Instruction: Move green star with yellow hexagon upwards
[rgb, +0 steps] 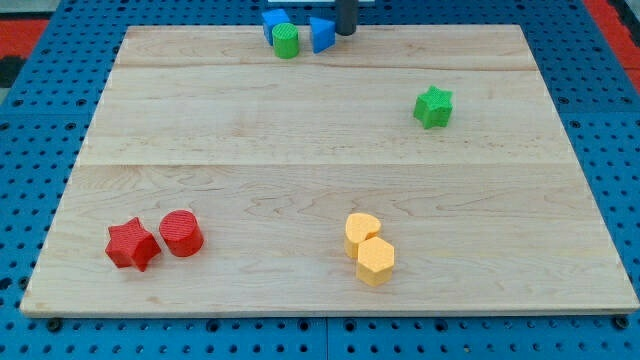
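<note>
The green star (433, 106) lies at the view's right, in the upper half of the wooden board (250, 130). The yellow hexagon (375, 261) lies near the bottom, right of centre, touching a second yellow block (362, 231) of rounded shape just above it. My tip (345, 32) is at the view's top edge of the board, just right of a blue block (321, 34). It is far from both the green star and the yellow hexagon.
At the top, a green cylinder (286, 41) sits next to another blue block (273, 21). A red star (132, 244) and a red cylinder (181, 233) lie together at the bottom left. Blue pegboard surrounds the board.
</note>
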